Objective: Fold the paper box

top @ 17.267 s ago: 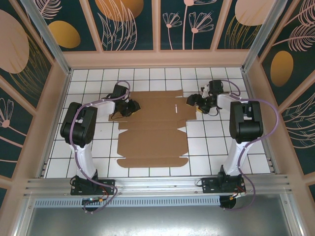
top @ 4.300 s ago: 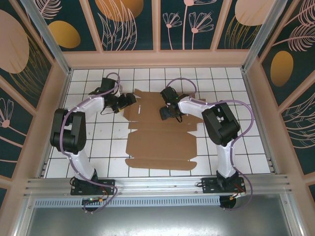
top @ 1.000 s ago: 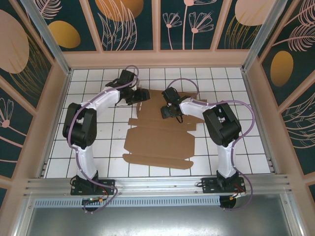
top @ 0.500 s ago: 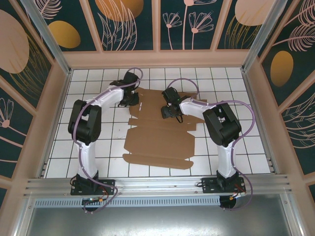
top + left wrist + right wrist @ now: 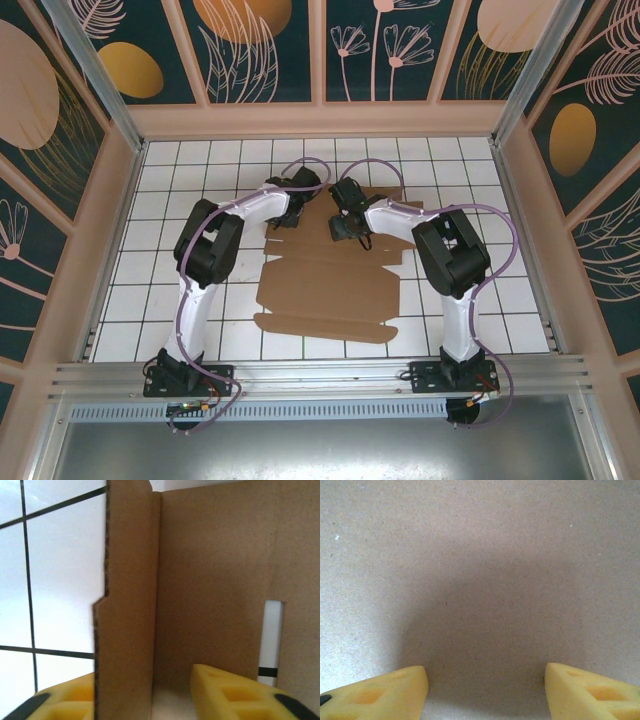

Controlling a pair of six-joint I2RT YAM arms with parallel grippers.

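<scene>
One plain brown cardboard die-cut paper box (image 5: pixel 325 285) (with one narrow slot (image 5: pixel 270 640) visible); two white-and-black jointed robot arms (image 5: pixel 205 250); two yellow-fingered grippers, left gripper (image 5: pixel 145 700) and right gripper (image 5: pixel 485 687).

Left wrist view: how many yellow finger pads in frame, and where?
2. One pad bottom left, on the tile side of the upright flap of the paper box, partly hidden by it; the other bottom centre-right, on the cardboard side.

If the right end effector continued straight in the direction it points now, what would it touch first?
The paper box. Its brown cardboard lies straight ahead of the open right end effector, seemingly very close, though depth is hard to judge.
</scene>
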